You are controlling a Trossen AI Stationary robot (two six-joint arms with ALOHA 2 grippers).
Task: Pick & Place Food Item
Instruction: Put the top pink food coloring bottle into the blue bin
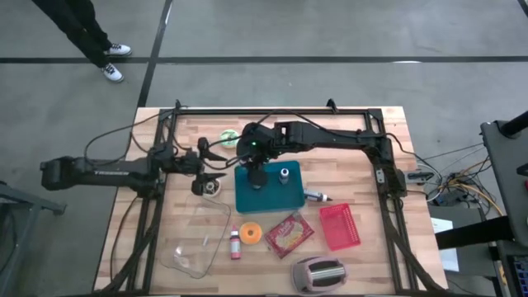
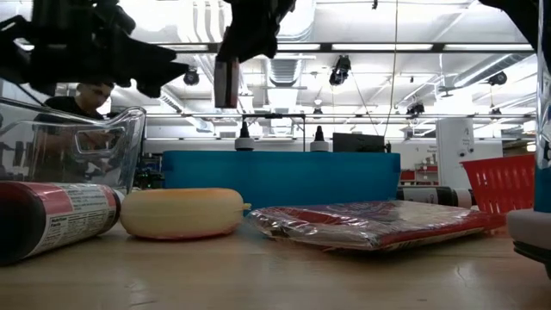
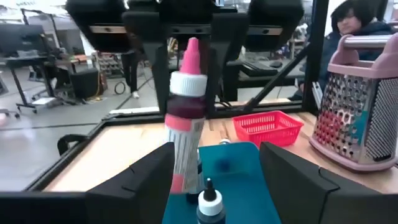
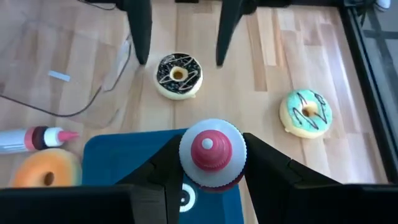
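My right gripper [image 1: 256, 165] hangs over the teal tray [image 1: 289, 198], shut on a white bottle with a pink cap [image 3: 186, 118]. A small dark bottle with a white cap [image 3: 209, 203] stands on the tray. My left gripper [image 4: 180, 37] is open and level near the tray's left edge. Its fingers stand just behind a chocolate-iced donut [image 4: 178, 75] that lies flat on the table, and touch nothing. A green-iced donut [image 4: 306, 112] lies farther back. An orange donut [image 1: 251, 233] and a second pink-capped bottle [image 1: 235, 244] lie in front of the tray. My right gripper pinches the bottle between its two fingers at the white collar under the pink cap [image 4: 212, 174]. The fingers slant down from above, one on each side. The bottle hangs nearly upright below them, its bottom [image 2: 226, 102] clear of the tray.
A clear glass container [image 1: 198, 235] sits at the front left, with a red packet [image 1: 289, 233], a red basket [image 1: 340, 225] and a pink grater [image 1: 318, 272] at the front right. A dark bottle [image 1: 318, 196] lies right of the tray. A person [image 3: 357, 22] is beyond the table.
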